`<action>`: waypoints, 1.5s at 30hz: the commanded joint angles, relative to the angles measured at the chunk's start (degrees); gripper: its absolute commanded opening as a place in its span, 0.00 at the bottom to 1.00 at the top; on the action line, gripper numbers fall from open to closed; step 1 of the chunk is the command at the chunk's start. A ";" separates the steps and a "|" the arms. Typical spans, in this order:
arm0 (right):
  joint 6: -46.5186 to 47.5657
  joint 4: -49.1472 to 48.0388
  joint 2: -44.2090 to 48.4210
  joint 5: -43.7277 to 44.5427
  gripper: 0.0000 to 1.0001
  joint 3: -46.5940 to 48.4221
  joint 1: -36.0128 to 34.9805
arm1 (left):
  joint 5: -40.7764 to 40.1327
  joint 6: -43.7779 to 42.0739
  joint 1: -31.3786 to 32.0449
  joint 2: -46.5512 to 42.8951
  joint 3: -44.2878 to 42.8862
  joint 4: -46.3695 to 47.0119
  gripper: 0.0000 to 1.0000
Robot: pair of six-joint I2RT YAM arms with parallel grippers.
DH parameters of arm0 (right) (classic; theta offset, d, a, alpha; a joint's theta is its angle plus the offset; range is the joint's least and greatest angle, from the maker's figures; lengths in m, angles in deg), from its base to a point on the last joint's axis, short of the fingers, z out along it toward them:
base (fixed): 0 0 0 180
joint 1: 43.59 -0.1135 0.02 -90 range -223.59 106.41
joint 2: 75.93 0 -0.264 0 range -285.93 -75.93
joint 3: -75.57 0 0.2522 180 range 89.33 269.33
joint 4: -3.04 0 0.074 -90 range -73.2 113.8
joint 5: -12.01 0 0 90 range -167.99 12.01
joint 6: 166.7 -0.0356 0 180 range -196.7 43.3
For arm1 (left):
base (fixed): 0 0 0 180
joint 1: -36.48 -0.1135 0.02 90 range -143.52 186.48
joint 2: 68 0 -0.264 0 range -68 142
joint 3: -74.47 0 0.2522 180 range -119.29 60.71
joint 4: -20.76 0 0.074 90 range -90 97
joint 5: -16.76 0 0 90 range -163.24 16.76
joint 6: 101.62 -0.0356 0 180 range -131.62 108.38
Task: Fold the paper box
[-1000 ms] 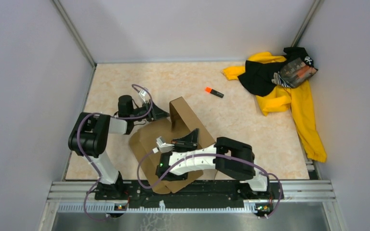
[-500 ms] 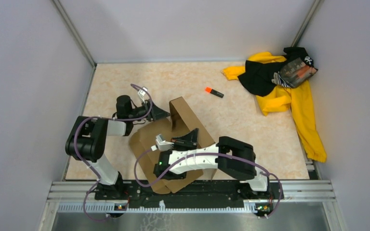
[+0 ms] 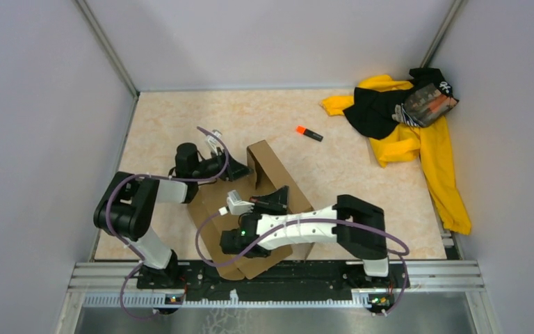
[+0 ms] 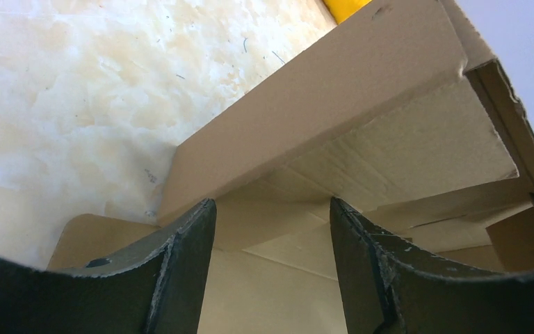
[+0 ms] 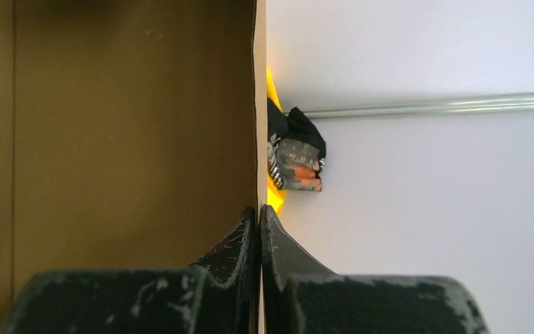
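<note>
left gripper [image 3: 239,172] opened wider, moved closer to paper box [image 3: 268,168] flap, right arm [image 3: 306,228] elbow shifted right

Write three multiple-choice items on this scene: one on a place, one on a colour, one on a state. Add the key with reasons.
1. Where does the orange marker lie relative to the paper box?
A. inside it
B. on the table, beyond it
C. beneath it

2. What colour is the largest garment in the clothing pile?
A. yellow
B. green
C. red

3. The right pincer is:
A. wide open
B. shut on the marker
C. shut on the box's upright wall

Key:
1. B, the marker sits on bare tabletop farther out.
2. A, yellow cloth spreads under the black.
3. C, the wrist view shows it pinching the wall's edge.
</note>
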 commanded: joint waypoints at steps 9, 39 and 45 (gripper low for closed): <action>15.86 -22.35 4.94 -9.12 0.00 -2.44 -0.19 | -7.88 -5.24 1.69 -0.24 -0.95 3.34 0.67; 24.05 -31.33 5.99 -16.79 0.00 -5.31 -0.12 | -24.77 -10.81 6.10 3.89 -1.32 10.86 0.39; 24.20 -31.91 5.82 -17.05 0.00 -5.67 -0.12 | -28.41 -11.81 6.97 4.10 -2.28 8.26 0.25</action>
